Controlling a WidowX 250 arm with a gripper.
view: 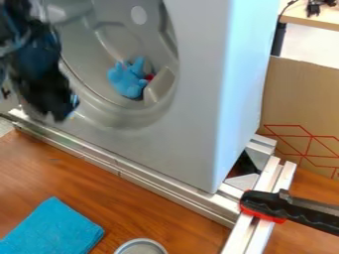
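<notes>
The black gripper [56, 106] hangs at the upper left, in front of the left part of a grey appliance with a round opening [149, 116]. A blue plush toy [127, 79] lies inside the opening, to the right of the gripper and apart from it. Something small and red [149, 77] shows beside the toy. On the wooden table at the lower left lies a folded blue cloth [53, 229], below the gripper and not touched by it.
Metal rails [132, 171] run along the appliance's base. A black and red clamp [281, 206] grips the rails at the lower right. A round grey container [141, 246] stands at the bottom edge. Behind on the right is a cardboard box [301, 109].
</notes>
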